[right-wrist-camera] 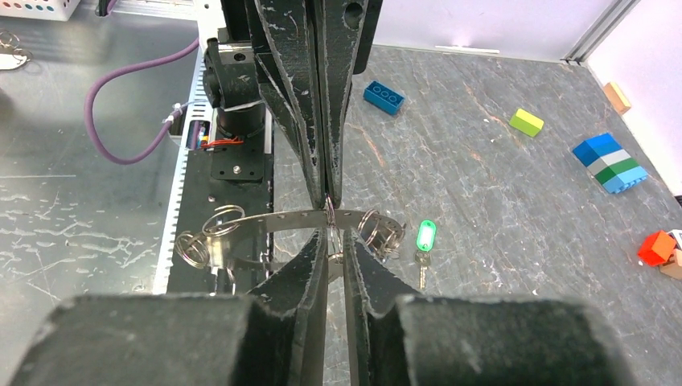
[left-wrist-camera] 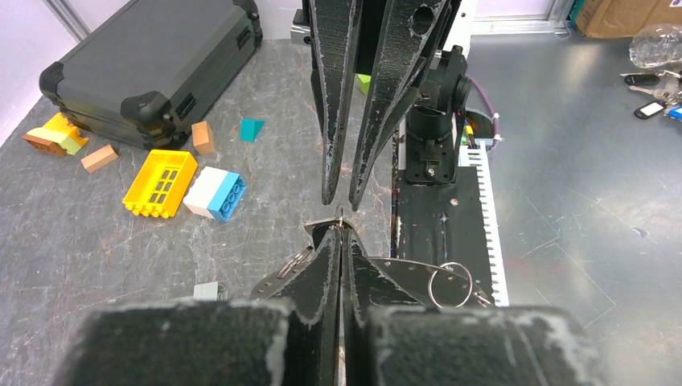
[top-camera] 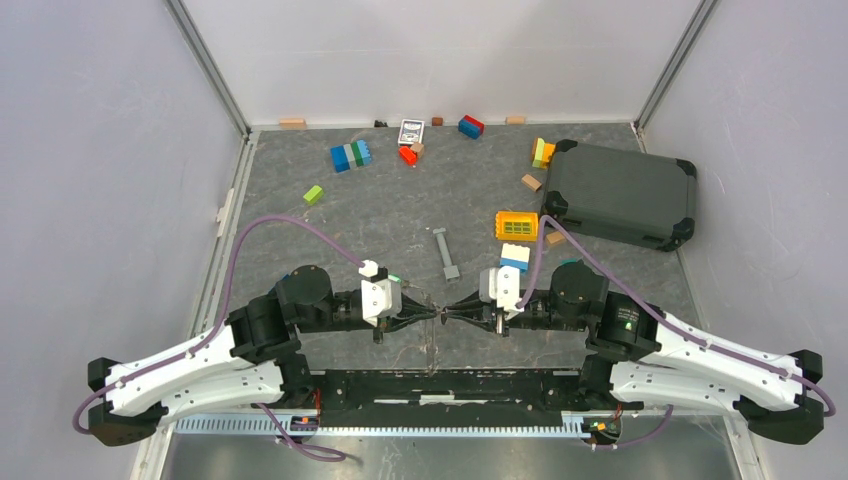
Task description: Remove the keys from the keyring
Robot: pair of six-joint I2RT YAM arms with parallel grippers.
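My left gripper and right gripper meet tip to tip over the table's near middle. The left one is shut on the keyring, a thin wire loop on a curved perforated metal strip. The loop's lower part hangs in the narrow gap between the right fingers, which stand slightly apart. In the left wrist view the keyring pokes out just beyond my shut fingertips. One of the keys, with a green head, lies flat on the table beside the strip, free of both grippers.
More wire rings hang along the strip. A long grey bar, a yellow grid block and a white-and-blue brick lie just beyond the grippers. A dark case is at back right. Loose bricks lie at the back.
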